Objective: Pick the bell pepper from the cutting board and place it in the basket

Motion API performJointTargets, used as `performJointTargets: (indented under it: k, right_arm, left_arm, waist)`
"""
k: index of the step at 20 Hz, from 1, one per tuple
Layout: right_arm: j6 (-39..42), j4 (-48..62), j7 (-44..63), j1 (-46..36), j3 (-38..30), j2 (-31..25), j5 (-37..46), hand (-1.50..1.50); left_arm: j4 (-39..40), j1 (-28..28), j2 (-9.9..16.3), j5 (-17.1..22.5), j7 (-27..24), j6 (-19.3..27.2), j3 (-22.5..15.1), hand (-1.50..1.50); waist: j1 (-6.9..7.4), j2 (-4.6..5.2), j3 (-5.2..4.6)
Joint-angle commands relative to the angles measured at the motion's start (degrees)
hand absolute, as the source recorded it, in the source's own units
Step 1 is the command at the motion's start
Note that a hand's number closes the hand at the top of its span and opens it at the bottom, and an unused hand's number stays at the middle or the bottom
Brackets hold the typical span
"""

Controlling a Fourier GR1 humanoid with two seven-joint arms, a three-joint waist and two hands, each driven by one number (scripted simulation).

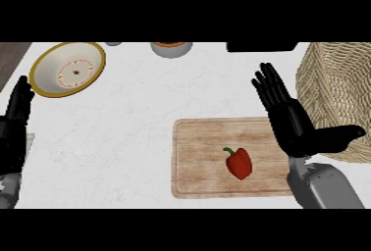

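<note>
Occlusions and cut-offs, head view.

Right hand (pixel 293 120) covers the right edge of the cutting board (pixel 203 157); its grey forearm hides the board's lower right corner. Basket (pixel 337 93), just right of that hand, is cut by the frame's right edge, and the thumb overlaps part of its wall. Left hand (pixel 16 115) is clipped by the left edge; palm not visible. Far ahead of the right hand's fingertips: a grey cup (pixel 172 48) with orange contents and a dark object (pixel 261 46), both cut at the top; identity unclear. A small grey item (pixel 113 43) beside the plate (pixel 69 68) is mostly cut off.
</note>
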Motion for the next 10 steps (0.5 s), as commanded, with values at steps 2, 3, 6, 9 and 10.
performJointTargets:
  k: [2, 3, 6, 9, 10]
  right_arm:
    - [11.57, 4.30, -3.83, 0.38, -1.50, -5.07, -2.08, 1.50]
    - [13.17, 5.47, -4.15, -1.69, -0.47, -6.10, -0.74, 1.50]
    - [23.76, 8.53, -4.52, -5.69, 0.28, -12.41, -1.73, 1.50]
    - [28.00, 1.44, -18.78, 0.30, 12.52, -5.38, 4.05, 1.50]
    - [25.94, 1.43, -21.29, 2.21, 16.48, -4.17, 9.80, -1.50]
  left_arm:
    - [0.30, -3.69, -0.13, 3.80, -2.27, -7.79, 0.06, 0.00]
    - [-2.01, -3.36, -1.47, 3.72, -1.43, -8.63, -3.00, 0.00]
    - [-2.79, -6.38, -4.24, 7.23, -3.73, -14.21, -6.96, 0.00]
    - [-0.59, -4.58, -7.00, 7.96, -4.78, -15.05, -9.12, 0.00]
    - [2.02, -5.33, -4.94, 10.59, -6.09, -18.20, -6.12, 0.00]
  waist:
    - [1.25, 0.52, -0.08]
    - [1.55, 0.57, -0.07]
    - [1.56, 1.25, -0.05]
    - [1.02, 0.86, 0.01]
    - [0.96, 0.79, -0.09]
